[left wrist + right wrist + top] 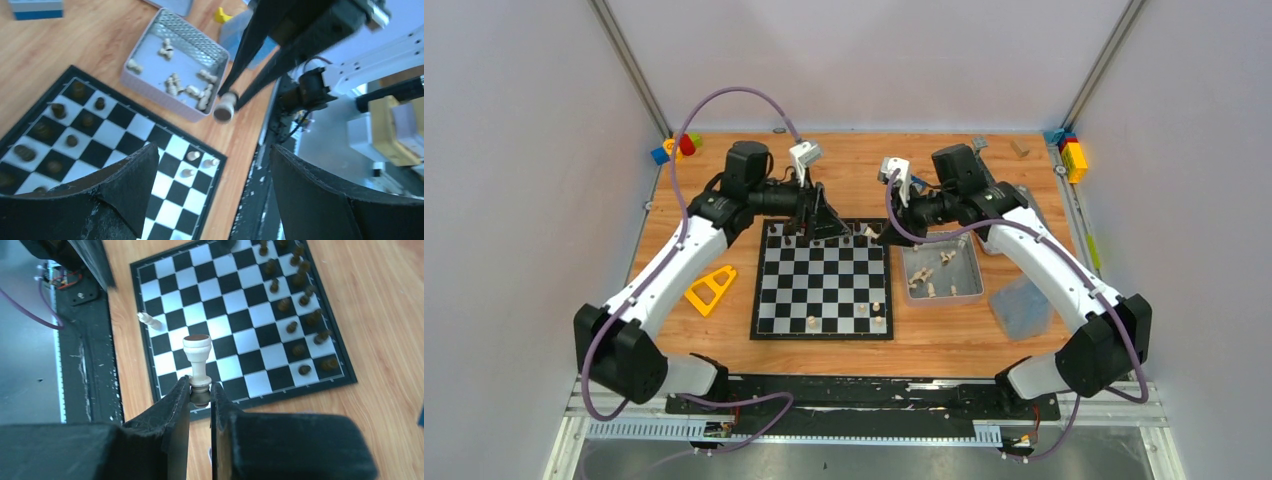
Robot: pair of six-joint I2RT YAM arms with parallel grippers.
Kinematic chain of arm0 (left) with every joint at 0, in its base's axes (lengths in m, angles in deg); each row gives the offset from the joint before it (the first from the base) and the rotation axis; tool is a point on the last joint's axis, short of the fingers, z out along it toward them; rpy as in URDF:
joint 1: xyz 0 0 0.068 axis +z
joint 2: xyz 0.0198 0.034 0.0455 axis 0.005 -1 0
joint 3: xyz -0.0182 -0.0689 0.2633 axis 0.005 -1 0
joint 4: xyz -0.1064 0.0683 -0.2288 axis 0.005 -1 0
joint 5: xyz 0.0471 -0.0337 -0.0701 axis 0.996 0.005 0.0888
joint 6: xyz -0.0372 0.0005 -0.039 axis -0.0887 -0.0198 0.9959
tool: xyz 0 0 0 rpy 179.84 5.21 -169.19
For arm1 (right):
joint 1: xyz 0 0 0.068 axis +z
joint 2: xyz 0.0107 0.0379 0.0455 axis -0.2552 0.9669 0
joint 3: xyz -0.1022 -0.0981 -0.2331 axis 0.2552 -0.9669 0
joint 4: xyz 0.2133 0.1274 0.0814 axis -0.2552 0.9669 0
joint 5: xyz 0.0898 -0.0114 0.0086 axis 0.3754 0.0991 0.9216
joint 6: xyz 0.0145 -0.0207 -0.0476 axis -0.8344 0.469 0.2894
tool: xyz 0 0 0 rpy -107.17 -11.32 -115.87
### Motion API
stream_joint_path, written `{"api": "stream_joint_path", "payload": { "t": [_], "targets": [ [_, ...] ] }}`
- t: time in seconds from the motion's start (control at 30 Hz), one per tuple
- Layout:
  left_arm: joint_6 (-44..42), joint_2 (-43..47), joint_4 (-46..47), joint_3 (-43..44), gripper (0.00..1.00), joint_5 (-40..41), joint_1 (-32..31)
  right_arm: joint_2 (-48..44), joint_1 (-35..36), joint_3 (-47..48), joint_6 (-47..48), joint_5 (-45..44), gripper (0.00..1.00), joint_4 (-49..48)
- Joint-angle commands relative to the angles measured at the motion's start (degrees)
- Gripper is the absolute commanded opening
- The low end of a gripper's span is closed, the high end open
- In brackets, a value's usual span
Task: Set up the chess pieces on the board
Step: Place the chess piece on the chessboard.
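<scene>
- Board: flat black-and-white checked chessboard (822, 296) lies at mid-table between the two arms.
- Done, as far as I can judge: small dark brown turned pieces (299, 349) fill the two far rows, or nearly so. An exact count is not possible because the left arm covers part of them in the top view.
- Partly done: three pale cream wooden pieces (876, 307) stand on the near right part of the board.
- Left to do: most of the cream set. About ten cream figures (172, 85) lie loose in the rectangular pale plastic box (907, 278), just beside the board's right edge.
- Right gripper (200, 387): clenched on one cream pawn-like piece (196, 360), pinched at its narrow end, felted base towards the camera, held in the air over the board.
- Left gripper (212, 152): jaws wide apart, nothing between them, above the board's far side.
- Surface: orange-brown wooden tabletop (944, 180), with a yellow triangular plastic frame (710, 288) left of the board, a translucent bluish tub (1021, 305) to the right and coloured toy bricks (1074, 158) at the far corners.
- Room: plain pale grey enclosure walls and aluminium corner posts.
</scene>
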Motion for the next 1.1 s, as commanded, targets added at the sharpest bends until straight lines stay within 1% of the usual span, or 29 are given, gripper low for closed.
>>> {"api": "stream_joint_path", "payload": {
  "t": [0.0, 0.07, 0.2, 0.27, 0.43, 0.6, 0.67, 0.93, 1.07],
  "targets": [
    [8.87, -5.06, 4.63, 5.79, 0.87, -4.42, -2.24, 2.23, 3.12, 3.94, -2.49, 2.65, 0.05, -1.79],
    [10.42, -7.31, 4.47, 6.93, 0.85, -4.98, -3.23, 2.66, 3.81, 4.76, -3.18, 2.68, 0.05, -2.1],
    [13.16, -10.35, 5.04, 7.4, 0.75, -7.16, -4.31, 2.96, 4.5, 5.15, -3.9, 2.06, 0.05, -2.51],
    [13.38, -10.87, 5.21, 7.37, 0.72, -7.59, -4.59, 2.83, 4.6, 4.95, -4.13, 1.8, 0.05, -2.84],
    [12.84, -10.95, 5.6, 6.55, 0.67, -7.82, -4.72, 2.22, 4.62, 4.33, -4.43, 1.27, 0.05, -3.59],
    [12.37, -10.77, 5.66, 5.81, 0.57, -8.8, -5.06, 2.14, 4.55, 4.22, -4.81, -0.05, 0.04, -4.1],
    [11.66, -10.52, 5.2, 5.64, 0.55, -8.49, -5.23, 2.1, 4.52, 4.14, -5.03, -0.33, 0.04, -4.3],
    [10.0, -10.0, 4.16, 5.05, 0.55, -7.46, -5.62, 1.69, 4.55, 4.0, -5.48, -1.24, 0.03, -4.91],
    [9.49, -9.91, 3.93, 4.95, 0.51, -7.21, -5.78, 1.59, 4.46, 3.93, -5.48, -1.52, 0.03, -5.0]
  ]
}}
